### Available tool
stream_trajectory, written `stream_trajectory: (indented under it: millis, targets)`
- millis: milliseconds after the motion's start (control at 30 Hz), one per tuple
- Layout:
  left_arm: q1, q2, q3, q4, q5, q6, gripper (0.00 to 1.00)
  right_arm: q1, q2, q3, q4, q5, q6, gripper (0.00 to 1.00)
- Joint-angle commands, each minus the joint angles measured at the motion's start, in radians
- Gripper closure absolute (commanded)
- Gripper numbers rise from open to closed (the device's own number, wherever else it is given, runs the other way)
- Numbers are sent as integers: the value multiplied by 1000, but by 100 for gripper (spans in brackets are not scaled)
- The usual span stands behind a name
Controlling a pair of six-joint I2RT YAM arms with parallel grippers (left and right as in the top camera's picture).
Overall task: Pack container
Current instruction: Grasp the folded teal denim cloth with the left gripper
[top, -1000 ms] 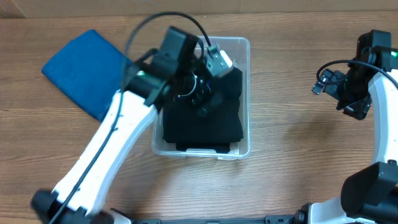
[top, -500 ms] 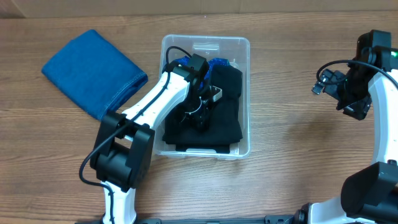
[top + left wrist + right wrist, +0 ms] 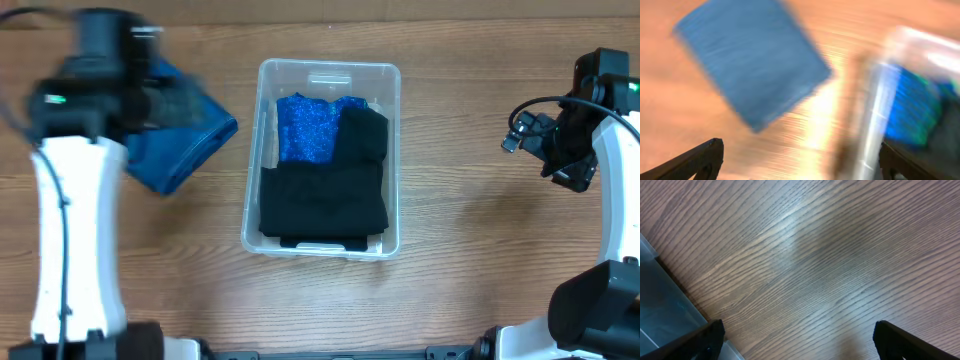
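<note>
The clear plastic container (image 3: 322, 72) stands mid-table and holds a folded black cloth (image 3: 324, 195) at the front and a bright blue cloth (image 3: 308, 127) at the back. A folded dark blue cloth (image 3: 185, 145) lies on the table to its left; it also shows, blurred, in the left wrist view (image 3: 747, 60). My left gripper (image 3: 170, 100) hovers over that blue cloth, open and empty, its fingers wide apart (image 3: 800, 165). My right gripper (image 3: 530, 135) is open and empty over bare wood at the right (image 3: 797, 340). The container's edge shows in both wrist views (image 3: 875, 125) (image 3: 660, 300).
The wooden table (image 3: 470, 230) carries nothing else. Cables loop off the right arm (image 3: 590, 150).
My left arm has pulled out of the container and swung left over the dark blue cloth. The bright blue cloth in the container is now uncovered. The right arm has not moved.
</note>
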Motion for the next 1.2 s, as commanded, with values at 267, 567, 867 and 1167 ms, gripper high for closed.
stream_trajectory:
  millis: [267, 567, 867, 1167]
  targets:
    - [531, 421, -328, 396, 539, 91, 0, -1, -10, 0, 12, -2, -15, 0]
    - [486, 679, -328, 713, 729, 52, 0, -1, -10, 0, 23, -2, -22, 0]
    - [370, 703, -328, 794, 818, -110, 57, -1, -10, 0, 25, -14, -23, 0]
    - [375, 491, -328, 772, 950, -68, 96, -1, -10, 0, 22, -21, -38, 0]
